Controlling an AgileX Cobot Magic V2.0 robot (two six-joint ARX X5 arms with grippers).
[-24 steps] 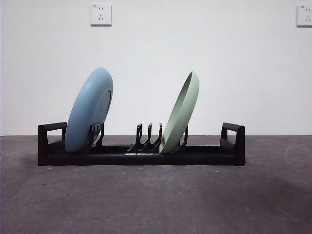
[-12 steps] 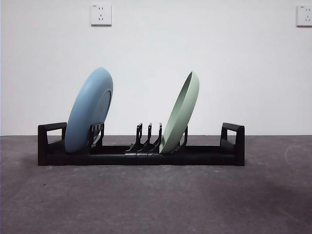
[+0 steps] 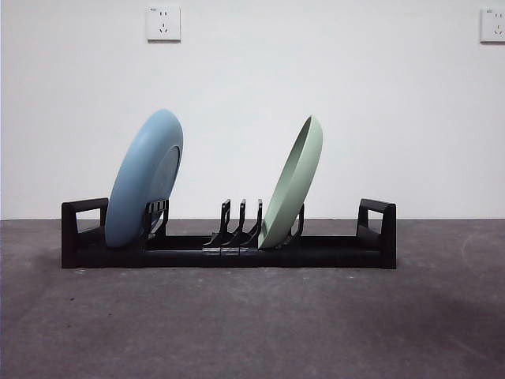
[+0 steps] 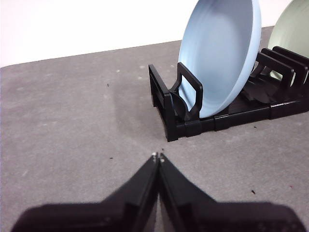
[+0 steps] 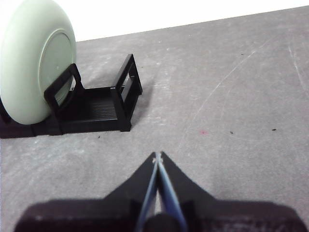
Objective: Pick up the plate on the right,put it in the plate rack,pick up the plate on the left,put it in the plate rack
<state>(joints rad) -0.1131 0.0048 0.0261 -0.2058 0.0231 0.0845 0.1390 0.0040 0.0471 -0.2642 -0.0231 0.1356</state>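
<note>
The long black plate rack (image 3: 229,251) stands across the grey table. A blue plate (image 3: 144,178) leans upright in its left end, and a pale green plate (image 3: 293,183) leans among the prongs right of the middle. The left wrist view shows the blue plate (image 4: 219,55) in the rack (image 4: 176,108), with my left gripper (image 4: 158,157) shut and empty a short way off over bare table. In the right wrist view the green plate (image 5: 36,63) sits in the rack's other end (image 5: 123,94); my right gripper (image 5: 158,157) is shut, empty, apart from it. Neither arm shows in the front view.
A white wall rises behind the table with two sockets, one at top left (image 3: 163,23) and one at top right (image 3: 493,25). Three bare prongs (image 3: 241,221) stand between the plates. Grey table surface (image 3: 252,324) stretches in front of the rack.
</note>
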